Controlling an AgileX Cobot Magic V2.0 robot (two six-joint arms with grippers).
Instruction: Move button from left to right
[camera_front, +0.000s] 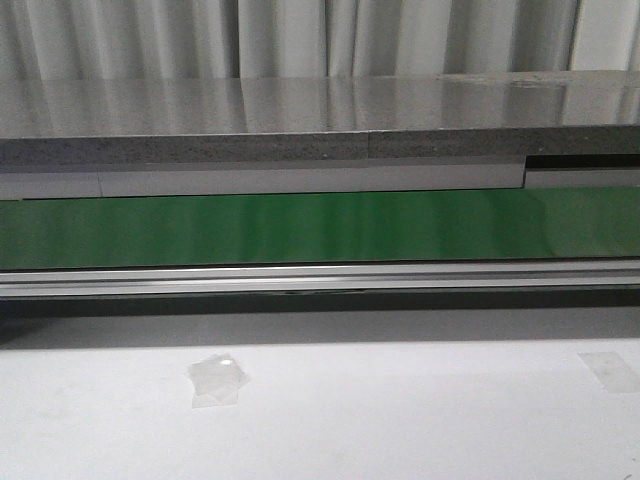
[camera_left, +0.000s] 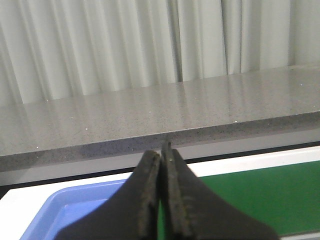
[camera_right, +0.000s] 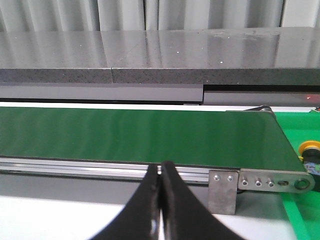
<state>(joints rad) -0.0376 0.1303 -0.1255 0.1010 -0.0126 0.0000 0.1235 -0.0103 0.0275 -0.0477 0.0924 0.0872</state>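
Both tools closed near green belt

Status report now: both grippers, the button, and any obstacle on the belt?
Left gripper shut, empty, over blue tray. Right gripper shut, empty, before green belt. Button only partly seen past belt end. No obstacle on belt.

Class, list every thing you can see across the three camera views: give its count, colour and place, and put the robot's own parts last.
Conveyor belt: one, green, running across the front view behind the white table.
Aluminium rail: one, silver, along the belt's near edge.
Counter: one, grey speckled, behind the belt.
Curtain: white, at the back.
Table: one, white, nearest the camera.
Tape pieces: two, clear, on the table.
Tray: one, blue, beside the belt.
Button: one, yellow head, only partly visible past the belt's end.
Left gripper: black, shut, empty.
Right gripper: black, shut, empty.
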